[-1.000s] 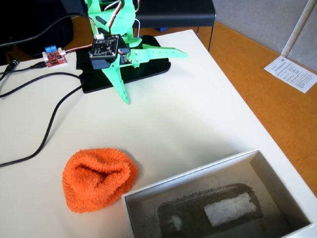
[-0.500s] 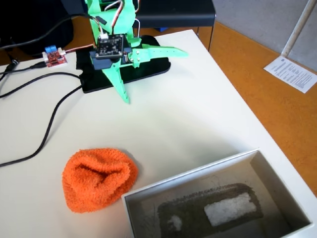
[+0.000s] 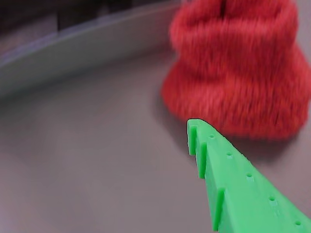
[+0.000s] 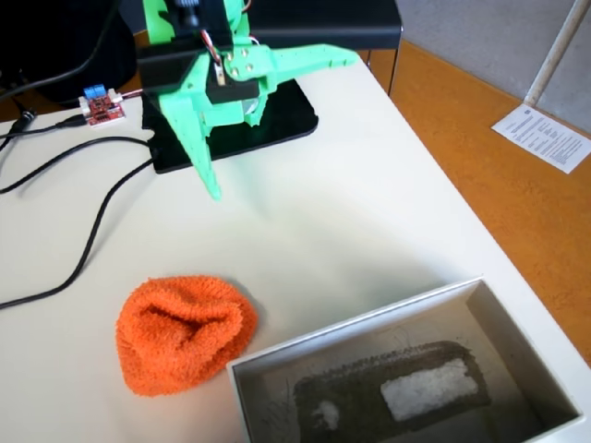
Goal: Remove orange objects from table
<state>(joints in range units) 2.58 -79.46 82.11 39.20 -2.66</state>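
Note:
The orange object (image 4: 185, 332), a fuzzy rounded cloth lump with folds, lies on the pale cream table (image 4: 369, 203) at the front left in the fixed view. My green gripper (image 4: 283, 125) hovers well behind it near the arm's black base plate. It is wide open, one finger pointing down at the table and the other pointing right, and it holds nothing. In the wrist view the lump (image 3: 238, 68) looks red and blurred at the upper right, just beyond the tip of one green finger (image 3: 238, 189). The other finger is out of that view.
A white box (image 4: 351, 323) with a grey inside stands at the front right, beside the lump; its wall (image 3: 73, 48) shows in the wrist view. Black cables (image 4: 92, 231) cross the table's left side. A small red circuit board (image 4: 100, 106) sits at the back left.
The gripper has risen and shifted a little to the left in the fixed view, still wide open. The orange lump and the box have not moved.

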